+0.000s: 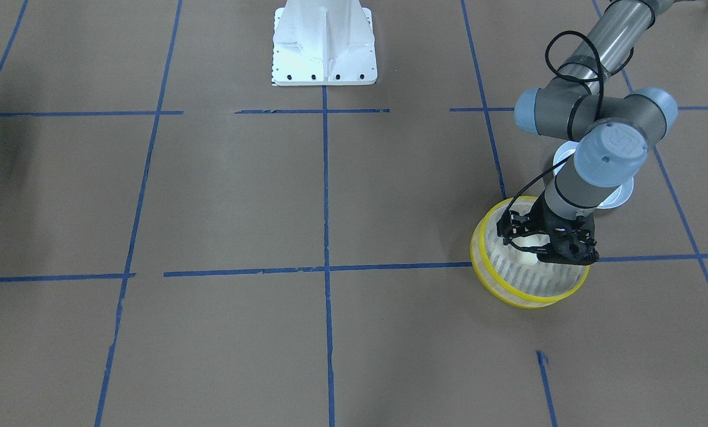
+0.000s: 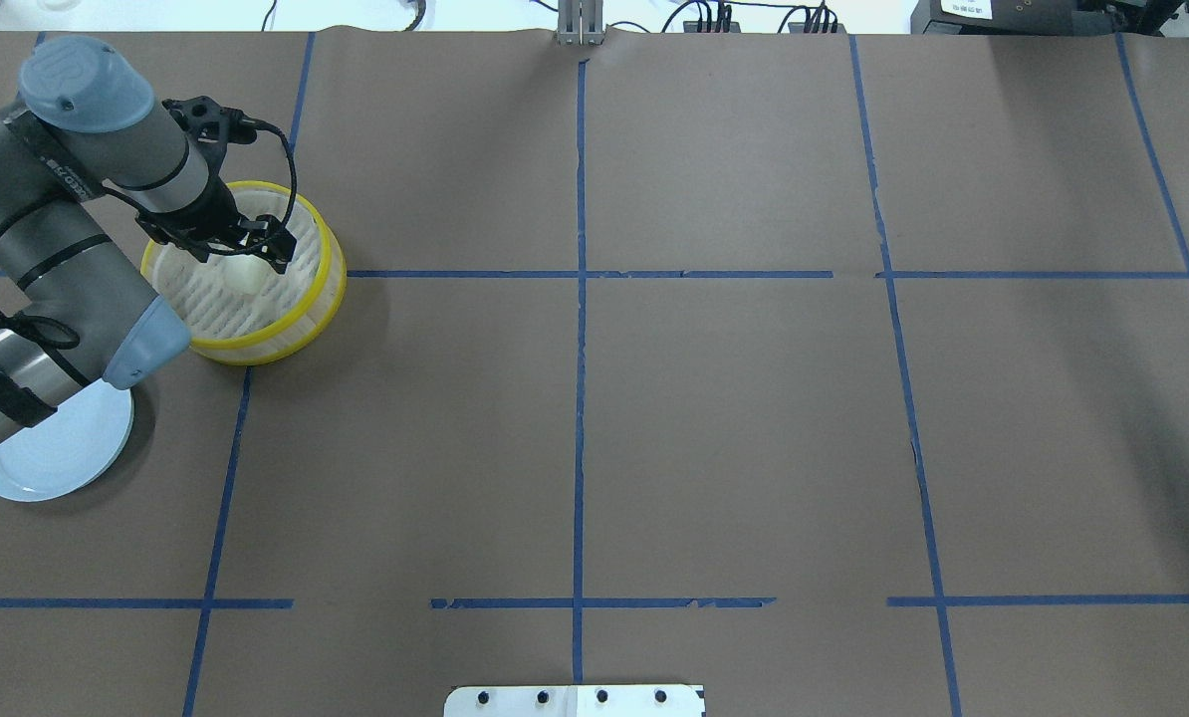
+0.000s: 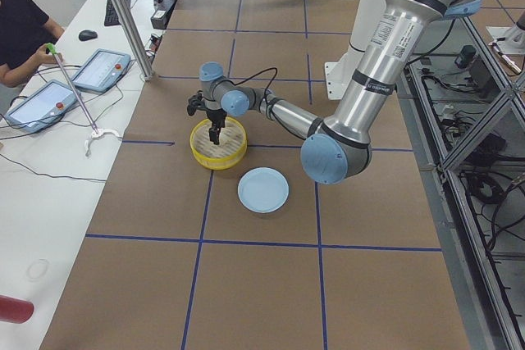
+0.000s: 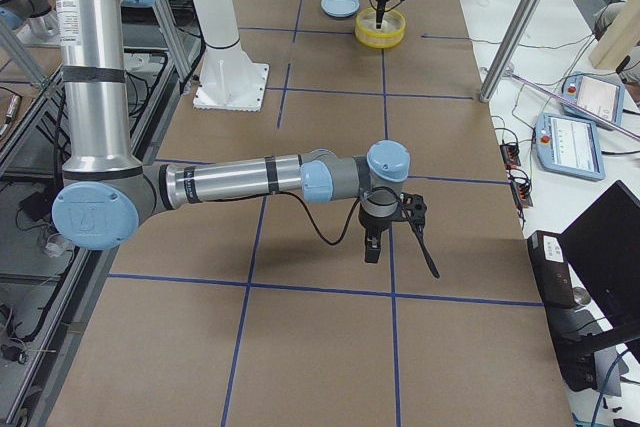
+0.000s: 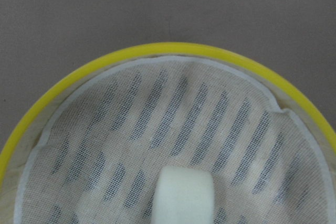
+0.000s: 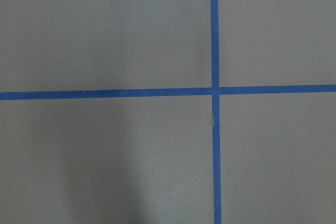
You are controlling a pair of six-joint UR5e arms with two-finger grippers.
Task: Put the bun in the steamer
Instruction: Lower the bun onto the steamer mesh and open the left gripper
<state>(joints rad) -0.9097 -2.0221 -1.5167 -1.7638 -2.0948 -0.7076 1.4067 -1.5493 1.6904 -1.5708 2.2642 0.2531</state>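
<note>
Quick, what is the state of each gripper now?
Left gripper: over the bun in the steamer; grip cannot be told.
Right gripper: empty; whether open or closed cannot be told.

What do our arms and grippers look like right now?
Both are silver-grey tubes with pale blue joint caps. The left arm has a looping black cable to its black left gripper. The right arm wears black bands and a black right gripper.

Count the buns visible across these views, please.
1. The bun lies on the mesh floor inside the steamer, below the left gripper. The gripper covers part of that floor, so another could be hidden.
</note>
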